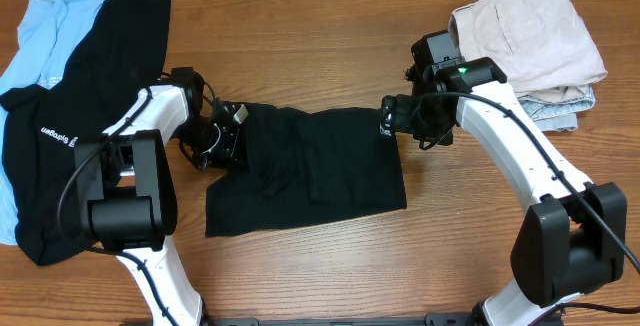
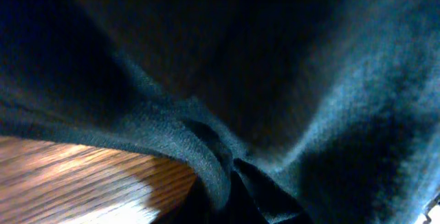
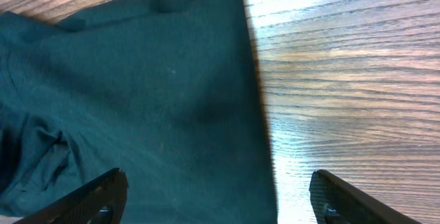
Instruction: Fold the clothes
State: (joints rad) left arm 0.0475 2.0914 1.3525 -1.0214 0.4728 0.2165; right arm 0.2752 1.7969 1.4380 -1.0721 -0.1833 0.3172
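Saw black T-shirt [image 1: 320,166] folded on table [image 1: 330,276]. Found left claw [image 1: 225,138] clenched on bunched left edge, right claw [image 3: 216,183] released over right edge. Risked skewing cloth through one-sided pull (thin pinch could slip).

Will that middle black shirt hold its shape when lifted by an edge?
Probably not: the shirt bunches into folds where the left gripper pinches it, so it looks floppy. Likely light, lying thin and flat. Pushed, it would probably wrinkle rather than slide.

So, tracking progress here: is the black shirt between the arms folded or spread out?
Folded, at least partly: the black shirt lies as a compact rectangle, no sleeves sticking out.
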